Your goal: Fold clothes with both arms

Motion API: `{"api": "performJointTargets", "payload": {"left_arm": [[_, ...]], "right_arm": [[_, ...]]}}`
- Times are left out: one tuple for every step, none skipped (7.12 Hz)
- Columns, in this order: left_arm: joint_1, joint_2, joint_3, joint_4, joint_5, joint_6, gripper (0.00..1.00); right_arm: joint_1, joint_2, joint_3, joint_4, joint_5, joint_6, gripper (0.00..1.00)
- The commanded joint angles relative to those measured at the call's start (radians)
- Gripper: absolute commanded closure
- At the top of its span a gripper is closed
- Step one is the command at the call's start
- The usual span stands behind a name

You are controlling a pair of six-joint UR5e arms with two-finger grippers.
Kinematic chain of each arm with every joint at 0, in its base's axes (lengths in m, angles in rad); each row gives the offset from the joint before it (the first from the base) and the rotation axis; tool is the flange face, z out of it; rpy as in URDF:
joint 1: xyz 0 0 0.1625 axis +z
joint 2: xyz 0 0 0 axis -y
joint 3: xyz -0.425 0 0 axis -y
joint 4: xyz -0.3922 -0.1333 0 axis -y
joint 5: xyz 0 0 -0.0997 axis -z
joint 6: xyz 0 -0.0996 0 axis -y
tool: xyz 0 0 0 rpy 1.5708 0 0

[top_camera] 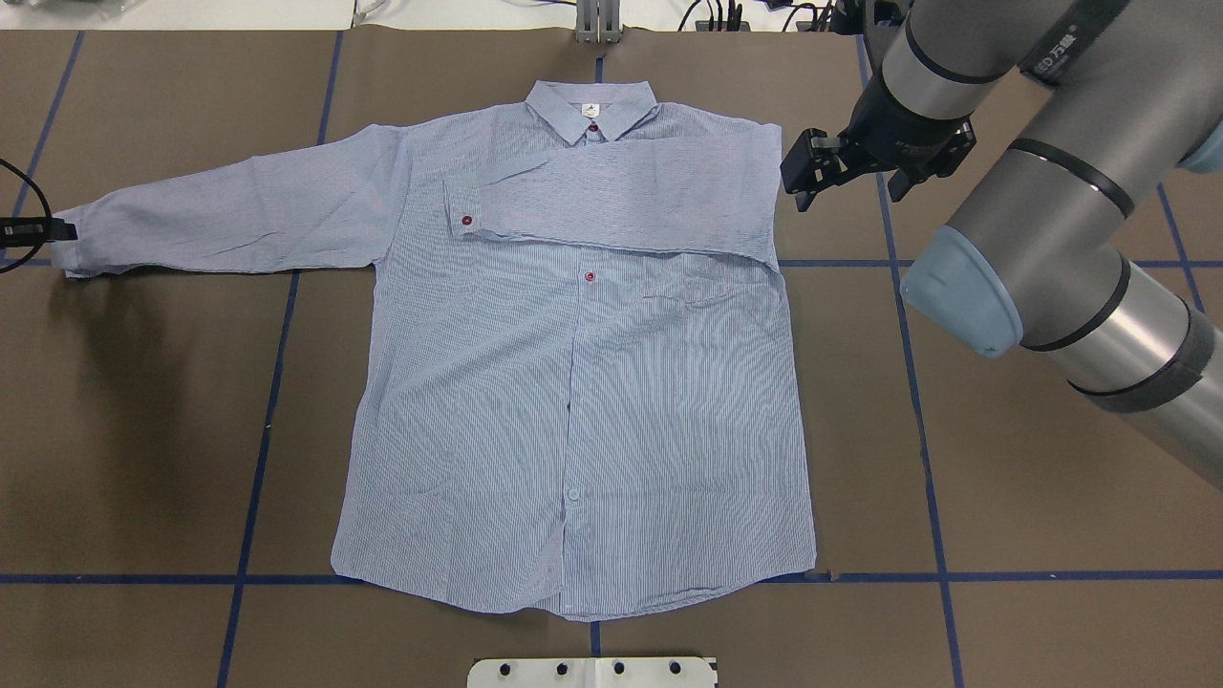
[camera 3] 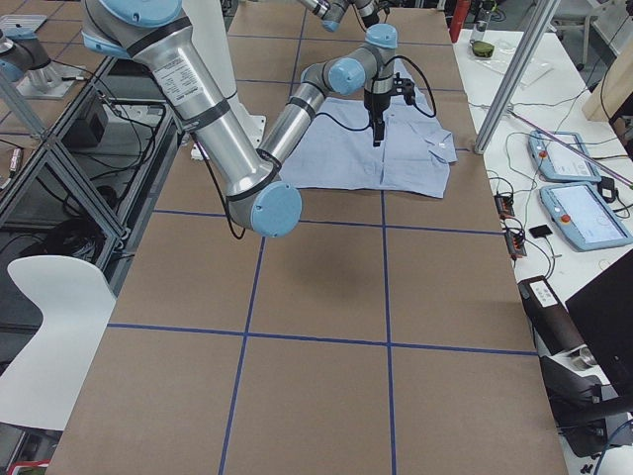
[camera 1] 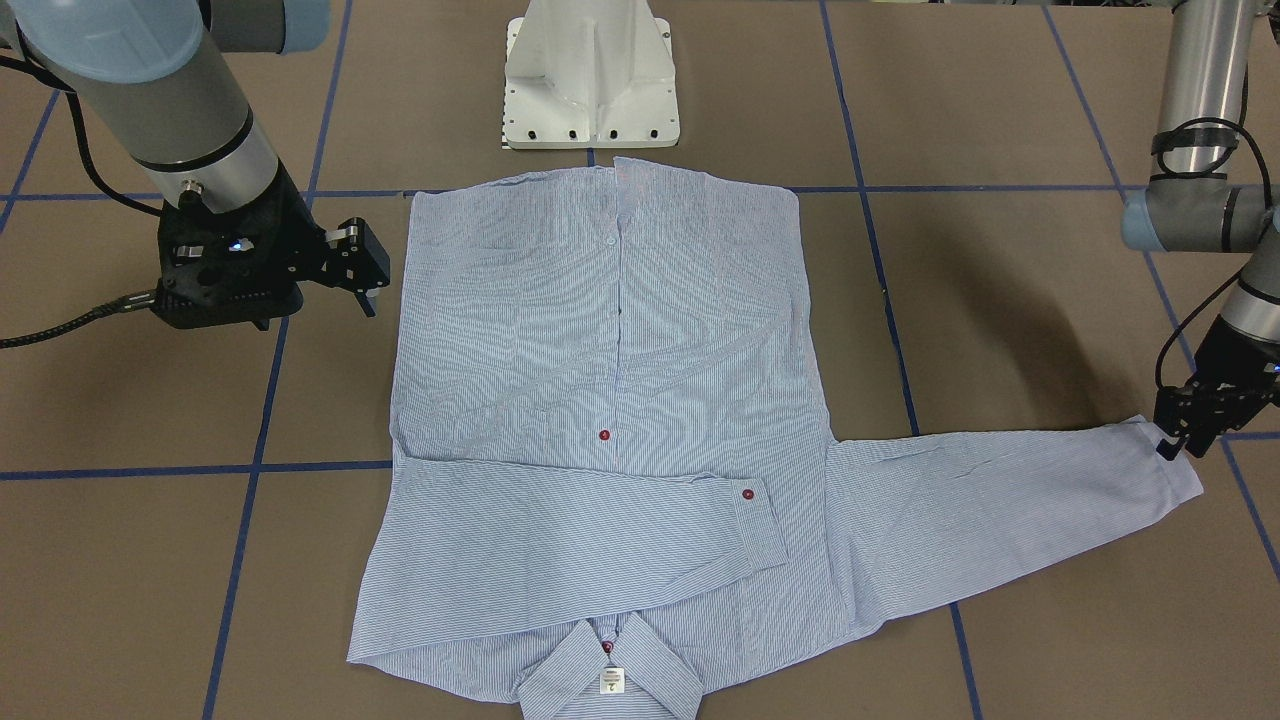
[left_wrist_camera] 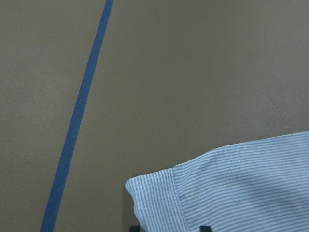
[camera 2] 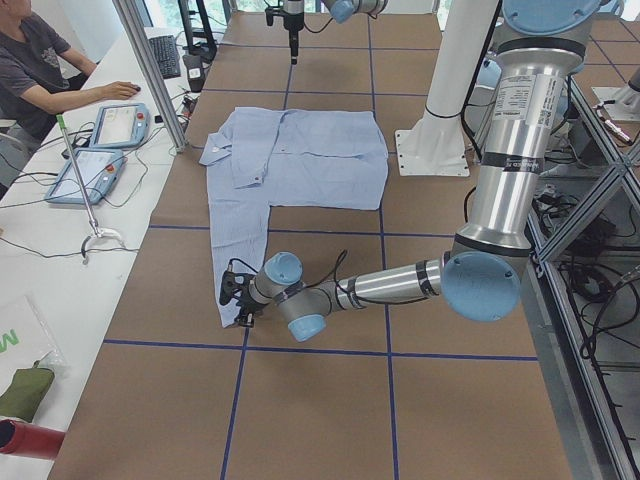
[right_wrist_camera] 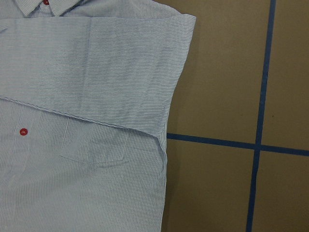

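Observation:
The light blue striped shirt (top_camera: 573, 401) lies flat, buttoned side up, with its collar (camera 1: 610, 680) on the far side from the robot's base. One sleeve (top_camera: 621, 196) is folded across the chest. The other sleeve (top_camera: 239, 215) stretches out to the robot's left. My left gripper (camera 1: 1180, 442) is low at that sleeve's cuff (left_wrist_camera: 159, 198), open, with the fingertips (left_wrist_camera: 205, 227) either side of the cuff edge. My right gripper (top_camera: 848, 186) hangs open and empty above the table, just beside the folded shoulder edge (right_wrist_camera: 178, 72).
The white pedestal base (camera 1: 590, 80) stands close to the shirt's hem. Blue tape lines (top_camera: 917, 411) cross the brown table. A person (camera 2: 40, 60) sits at a side desk with control tablets (camera 2: 120, 125). A white chair (camera 3: 49, 297) stands off the table.

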Motion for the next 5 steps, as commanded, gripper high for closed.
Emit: {"api": "performJointTargets", "payload": {"left_arm": [[0.000,0.000,0.001,0.000,0.000,-0.001,0.54],[0.000,0.000,-0.001,0.000,-0.001,-0.002,0.55],[0.000,0.000,-0.001,0.000,0.000,-0.002,0.56],[0.000,-0.003,0.000,0.000,-0.001,-0.002,0.58],[0.000,-0.003,0.001,0.002,-0.001,-0.004,0.58]], "right_arm": [[0.000,0.000,0.000,0.000,-0.001,0.000,0.00],[0.000,0.000,0.000,0.000,-0.001,0.002,0.00],[0.000,-0.002,0.001,0.000,-0.001,0.002,0.00],[0.000,-0.002,0.003,0.000,-0.001,0.003,0.00],[0.000,-0.002,0.002,0.000,-0.001,0.003,0.00]]}}
